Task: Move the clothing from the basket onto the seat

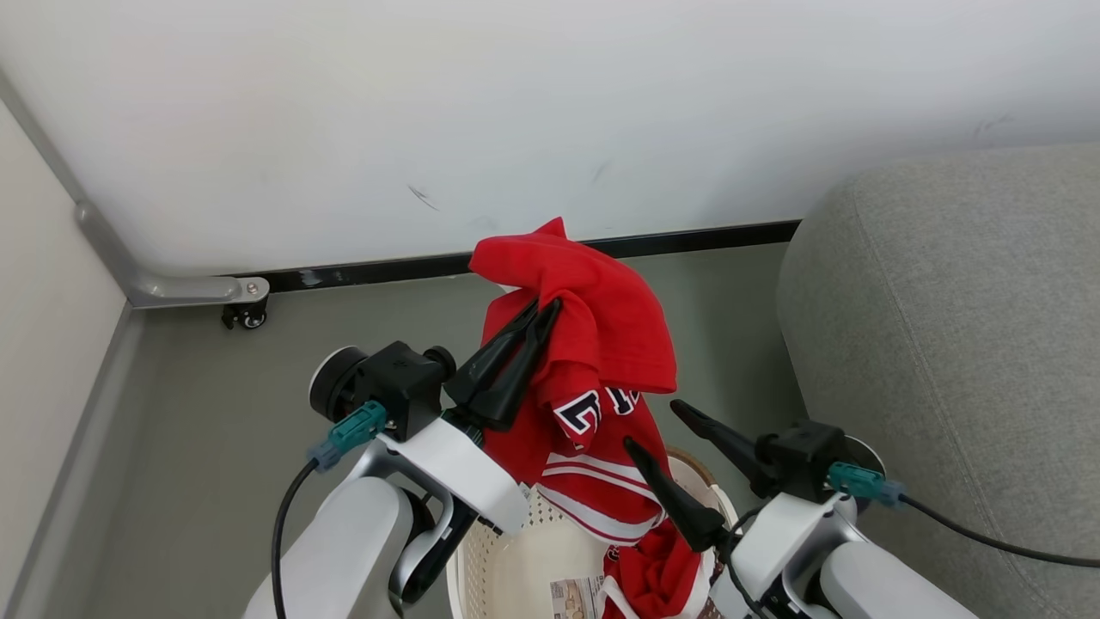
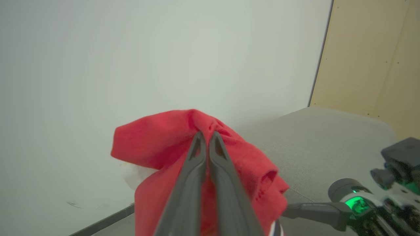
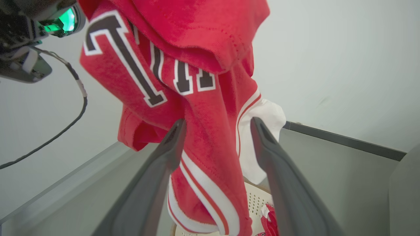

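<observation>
Left gripper (image 1: 546,308) clamped on garment (image 1: 601,318), held above basket (image 1: 507,567). Right gripper (image 1: 651,423) over basket rim, fingers apart, empty. Second piece (image 1: 653,576) inside basket. Step, apparently: transfer. Next: close right gripper on garment, above basket; release left.

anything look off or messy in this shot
The red jersey hangs bunched from the shut left gripper, its striped lower end reaching down into the basket, where more red clothing lies. Dark scuffs mark the wall.

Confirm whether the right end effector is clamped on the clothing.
No, the right end effector stands open, fingers spread, while the left end effector pinches the clothing.
</observation>
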`<state>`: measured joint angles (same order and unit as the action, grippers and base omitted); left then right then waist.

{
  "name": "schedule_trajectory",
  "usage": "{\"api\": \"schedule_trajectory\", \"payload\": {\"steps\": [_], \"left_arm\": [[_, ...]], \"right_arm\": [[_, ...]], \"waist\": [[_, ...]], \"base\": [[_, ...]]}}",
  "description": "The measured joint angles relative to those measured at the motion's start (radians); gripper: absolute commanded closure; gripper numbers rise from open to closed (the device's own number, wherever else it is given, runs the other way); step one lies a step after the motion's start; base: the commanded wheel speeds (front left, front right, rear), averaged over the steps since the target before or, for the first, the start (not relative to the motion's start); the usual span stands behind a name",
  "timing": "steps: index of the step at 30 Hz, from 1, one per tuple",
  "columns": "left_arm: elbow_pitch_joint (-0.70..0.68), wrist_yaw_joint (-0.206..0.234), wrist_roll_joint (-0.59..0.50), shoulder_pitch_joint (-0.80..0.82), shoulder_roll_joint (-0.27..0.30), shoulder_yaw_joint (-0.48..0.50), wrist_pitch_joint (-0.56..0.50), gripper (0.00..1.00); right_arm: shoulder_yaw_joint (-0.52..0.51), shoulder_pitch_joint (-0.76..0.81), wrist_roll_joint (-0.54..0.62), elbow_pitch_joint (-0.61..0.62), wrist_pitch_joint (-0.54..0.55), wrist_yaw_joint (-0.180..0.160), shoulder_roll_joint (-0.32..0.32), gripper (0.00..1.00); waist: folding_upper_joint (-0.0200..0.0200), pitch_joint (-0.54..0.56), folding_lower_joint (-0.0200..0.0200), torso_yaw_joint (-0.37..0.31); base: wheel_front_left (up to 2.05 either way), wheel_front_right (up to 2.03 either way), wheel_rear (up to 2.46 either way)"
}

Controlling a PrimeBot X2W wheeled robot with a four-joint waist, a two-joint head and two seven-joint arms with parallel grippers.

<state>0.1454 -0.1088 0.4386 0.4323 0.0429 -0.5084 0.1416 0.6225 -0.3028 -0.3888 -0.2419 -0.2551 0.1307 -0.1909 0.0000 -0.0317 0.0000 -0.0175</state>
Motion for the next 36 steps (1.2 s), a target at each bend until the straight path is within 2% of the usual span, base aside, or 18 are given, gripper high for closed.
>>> {"api": "schedule_trajectory", "payload": {"steps": [8, 18, 20, 21, 28, 36], "left_arm": [[-0.036, -0.001, 0.009, 0.011, -0.001, -0.042, -0.018, 1.00], [-0.074, -0.004, 0.030, 0.011, -0.002, -0.094, -0.035, 1.00], [-0.078, -0.004, 0.038, 0.011, -0.002, -0.099, -0.036, 1.00], [-0.080, -0.004, 0.043, 0.011, -0.002, -0.102, -0.037, 1.00], [-0.091, -0.004, 0.062, 0.010, -0.002, -0.102, -0.045, 1.00], [-0.101, 0.002, 0.063, 0.005, 0.005, -0.074, -0.053, 1.00]], "right_arm": [[0.108, -0.071, -0.020, -0.054, 0.000, 0.000, -0.010, 0.00], [0.153, -0.120, -0.071, -0.132, 0.000, 0.000, -0.004, 0.00], [0.160, -0.133, -0.077, -0.142, 0.000, 0.000, 0.001, 0.83], [0.159, -0.140, -0.080, -0.146, 0.000, 0.000, 0.003, 1.00], [0.129, -0.157, -0.095, -0.152, 0.000, 0.000, 0.007, 1.00], [0.027, -0.158, -0.092, -0.135, 0.000, 0.000, 0.006, 1.00]], "waist": [[0.0000, 0.002, 0.0000, 0.017], [0.0000, 0.007, 0.0000, 0.050], [0.0001, 0.008, 0.0000, 0.056], [0.0000, 0.007, 0.0000, 0.059], [0.0000, 0.004, 0.0000, 0.077], [0.0000, -0.007, 0.0000, 0.079]], "base": [[0.00, 0.00, 0.00], [0.00, 0.00, 0.00], [0.00, 0.00, 0.00], [0.00, 0.00, 0.00], [0.00, 0.00, 0.00], [0.00, 0.00, 0.00]]}}
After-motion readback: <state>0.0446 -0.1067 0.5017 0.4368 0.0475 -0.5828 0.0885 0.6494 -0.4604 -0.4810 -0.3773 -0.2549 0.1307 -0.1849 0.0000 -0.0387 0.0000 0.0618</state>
